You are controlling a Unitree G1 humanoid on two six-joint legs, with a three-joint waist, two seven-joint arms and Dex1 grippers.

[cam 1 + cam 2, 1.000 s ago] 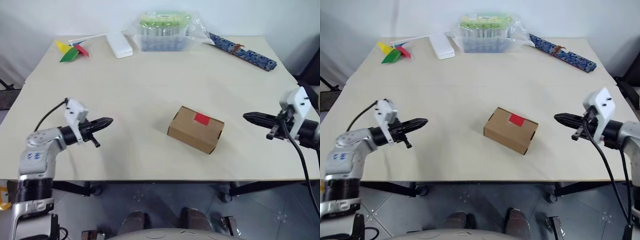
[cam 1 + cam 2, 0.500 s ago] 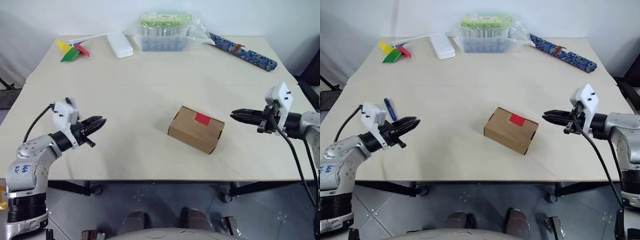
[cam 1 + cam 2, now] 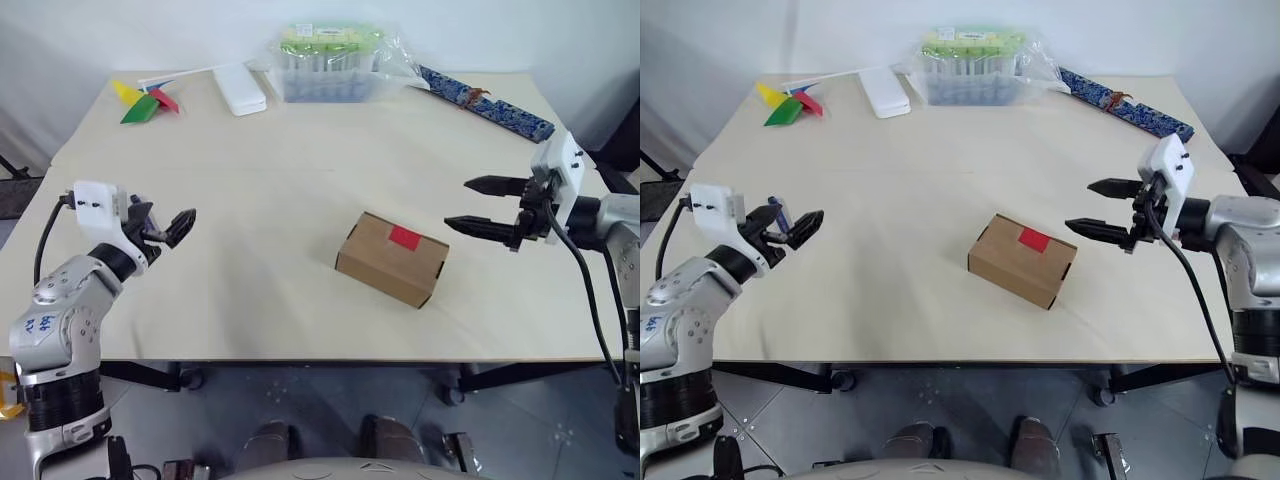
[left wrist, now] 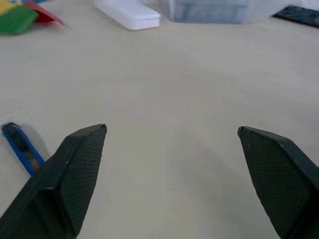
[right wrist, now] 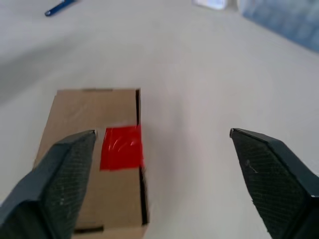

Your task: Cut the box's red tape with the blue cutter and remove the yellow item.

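Note:
The box (image 3: 392, 258) lies closed at the table's middle, with the red tape (image 3: 404, 237) across its lid seam. My right gripper (image 3: 458, 203) hovers open just right of the box, pointing at it; the right wrist view looks down on the tape (image 5: 121, 147) between its spread fingers. My left gripper (image 3: 165, 225) is open over the table's left side, well away from the box. The blue cutter (image 4: 20, 149) lies flat on the table beside the left finger (image 4: 75, 169), untouched. The yellow item just shows at the left edge of the left eye view.
Along the far edge stand a paper pinwheel (image 3: 145, 102), a flat white case (image 3: 240, 90), a clear tub with a green lid (image 3: 330, 62) and a long blue patterned strip (image 3: 487, 102). The table's front edge runs close below the box.
Both grippers have gone from shut to wide open. The left hand swung outward to the left and turned to face forward. The right hand rose and edged toward the box.

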